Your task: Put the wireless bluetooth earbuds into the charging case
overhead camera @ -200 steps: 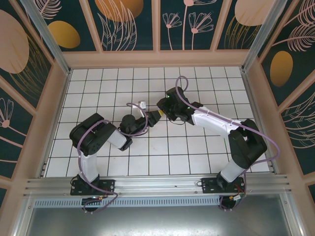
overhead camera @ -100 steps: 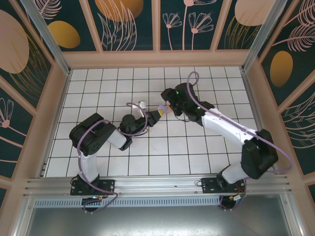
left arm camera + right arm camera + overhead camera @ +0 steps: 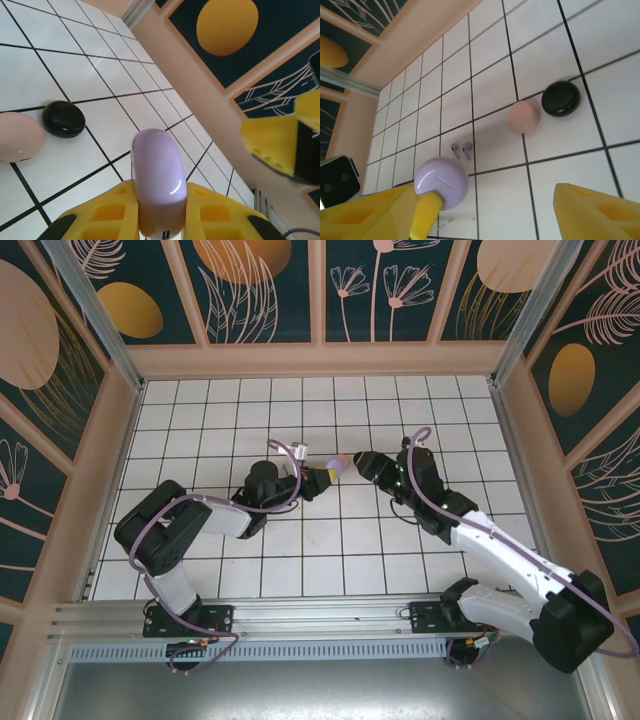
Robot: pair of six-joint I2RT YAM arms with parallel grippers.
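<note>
Left wrist: lilac case (image 3: pixel 158 175) between fingers (image 3: pixel 102 212)

lilac charging case (image 3: pixel 158 180): smooth glossy plastic (a bright glint on its dome)
black case (image 3: pixel 63 119): glossy plastic
pink case (image 3: pixel 17 136): smooth, softer sheen
left tool fingers (image 3: pixel 107 212): matt yellow plastic, pitted with holes
worktop (image 3: pixel 75 75): smooth white tiles, faint sheen

Robot test cell, lab-like: white grid-tiled tabletop (image 3: pixel 330 540) at frame centre was boxed by botanical-print wall panels (image 3: pixel 265 290) along top and sides; aluminium mounting rail (image 3: pixel 320 618) crossed bottom.
</note>
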